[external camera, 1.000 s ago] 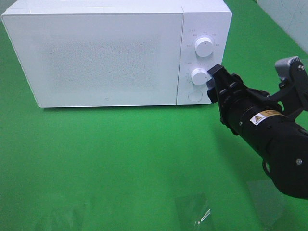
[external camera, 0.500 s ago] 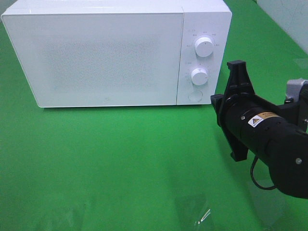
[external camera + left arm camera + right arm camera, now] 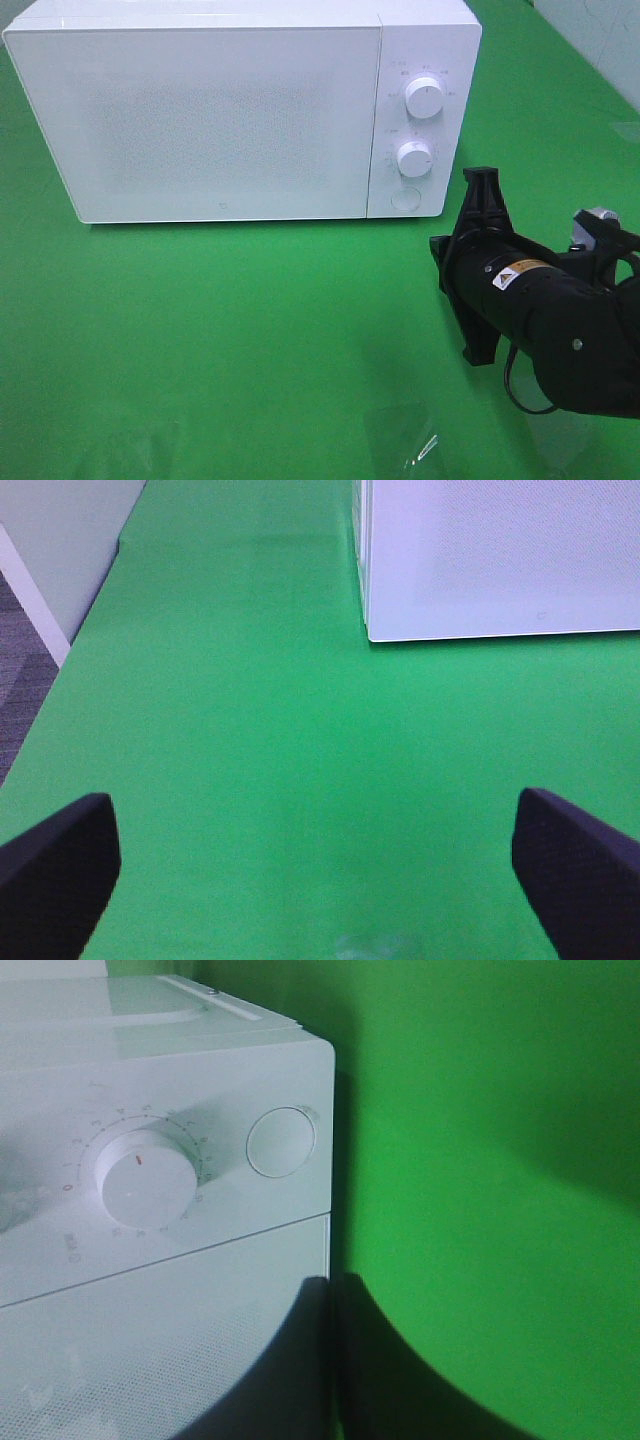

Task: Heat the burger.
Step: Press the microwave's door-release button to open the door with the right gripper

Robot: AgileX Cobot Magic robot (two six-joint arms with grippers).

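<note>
Bench (image 3: 250,330): green cover, seen in all three views.
Microwave (image 3: 215,110): white, stands at the back of the bench, door shut, front panel frosted so nothing inside shows.
Controls: on the strip at the right of the door, an upper dial (image 3: 425,97), a lower dial (image 3: 414,158) and a round button (image 3: 404,200) beneath them.
Burger: not visible in any view; cannot tell where it lies.
Right arm (image 3: 560,320): black, comes in from the right of the high view, its front end just off the microwave's lower right corner, clear of the dials.
Right hand (image 3: 332,1360): clenched, its two fingers pressed together but out of sight in its own wrist view, nothing between them. That view looks at the lower dial and the round button from close by; no contact with either.
Left hand (image 3: 315,815): released, its two dark fingers (image 3: 60,865) spread wide at the edges of its wrist view, bare bench between them, grasping nothing.
Left hand position: over open bench, well apart from the microwave, whose lower corner shows ahead of it.
</note>
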